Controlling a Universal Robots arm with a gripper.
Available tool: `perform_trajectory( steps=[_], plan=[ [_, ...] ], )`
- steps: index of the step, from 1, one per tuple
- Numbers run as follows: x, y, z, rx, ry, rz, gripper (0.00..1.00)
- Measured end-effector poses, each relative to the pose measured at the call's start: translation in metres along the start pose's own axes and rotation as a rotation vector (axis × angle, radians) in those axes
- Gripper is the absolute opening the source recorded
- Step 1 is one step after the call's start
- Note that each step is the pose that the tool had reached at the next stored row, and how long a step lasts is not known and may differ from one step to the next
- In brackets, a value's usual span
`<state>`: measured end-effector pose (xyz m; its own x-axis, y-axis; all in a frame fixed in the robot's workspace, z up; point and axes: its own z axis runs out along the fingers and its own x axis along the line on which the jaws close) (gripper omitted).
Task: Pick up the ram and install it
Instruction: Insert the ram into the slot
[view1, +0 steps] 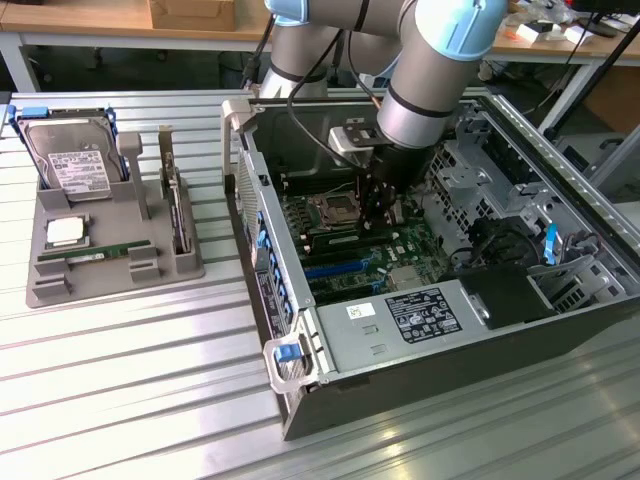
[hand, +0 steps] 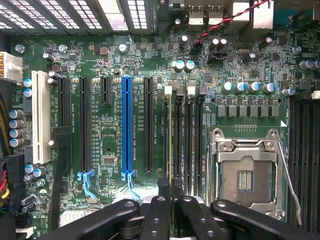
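Gripper (view1: 377, 215) tips show below the arm's wrist in exterior view, over the memory slots, but contact w/ board can't be judged. Ram (hand: 170, 135) shows edge-on between slots in wrist view; its near end is hidden by the fingers (hand: 159, 210). PC case (view1: 560, 180) is cut off at exterior view's right. Label text on drive (view1: 80, 170) too small to read.

We see the ram (hand: 170, 140) edge-on, a thin green strip standing upright on its long edge in the outermost of the memory slots (hand: 187, 140), on the side away from the CPU socket (hand: 245, 175). One end sits pinched in the closed gripper (hand: 170, 189). In the exterior view we find a second ram (view1: 95, 255), green with a white label, lying in the grey tray (view1: 60, 288).
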<state>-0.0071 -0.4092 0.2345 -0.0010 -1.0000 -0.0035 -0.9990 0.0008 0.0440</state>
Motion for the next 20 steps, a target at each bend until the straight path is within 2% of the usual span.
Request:
perform_trajectory(
  steps=[8,9,10,11,15,16,17,19,20],
  plan=[
    [0.0,0.0,0.0019,0.0,0.0001,0.0,0.12],
    [0.0,0.0,0.0019,0.0,0.0001,0.0,0.13],
    [0.0,0.0,0.0019,0.0,0.0,0.0,0.19],
    [0.0,0.0,0.0019,0.0,0.0001,0.0,0.19],
    [0.0,0.0005,-0.0098,0.0,-0.0025,0.0,0.19],
    [0.0,0.0004,-0.0106,0.0001,-0.0029,0.0,0.11],
    [0.0,-0.004,-0.0108,-0.0007,-0.0029,0.0,0.1],
    [0.001,-0.0251,-0.0118,-0.013,-0.0027,0.0,0.1],
    [0.002,-0.0396,-0.0124,-0.0226,-0.0028,0.0,0.1]
  ],
)
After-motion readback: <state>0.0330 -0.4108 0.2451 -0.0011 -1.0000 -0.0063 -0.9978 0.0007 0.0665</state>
